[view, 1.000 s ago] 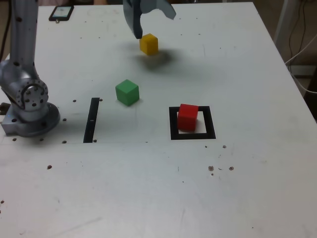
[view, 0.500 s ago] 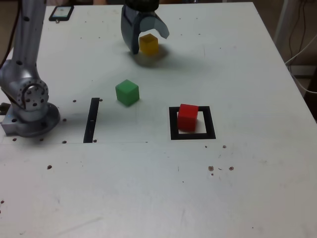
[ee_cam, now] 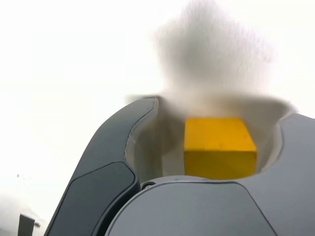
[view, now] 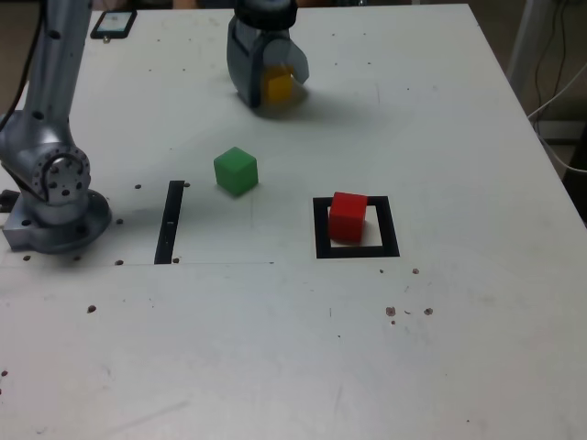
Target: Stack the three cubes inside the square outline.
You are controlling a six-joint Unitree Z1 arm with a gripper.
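A: Start with the exterior view. What do the surfaces look like?

B: A matte white table (view: 440, 348), flecked with small dark specks. The arm's base (view: 53, 197) is rounded grey metal at the exterior view's left. A straight black strip (view: 170, 222) lies flat beside it, and a dark phone-like slab (view: 113, 23) sits at the far corner.

A: And the cubes?

B: The green cube (view: 236, 170) stands alone near the middle, sharp-edged and dull-faced. The red cube (view: 348, 216) sits inside the square outline (view: 357, 228), a thick black border around a pale centre, toward its far left corner as that view shows it. The yellow cube (view: 278, 86) is at the far side, between the smooth grey shells of the gripper (view: 267, 81).

A: Now the wrist view.

B: The gripper (ee_cam: 211, 147) curves around the yellow cube (ee_cam: 220, 147), one finger (ee_cam: 118, 162) on each flank. The jaws are partly drawn in around it; whether they actually press its faces I cannot tell, since the edges are blurred.
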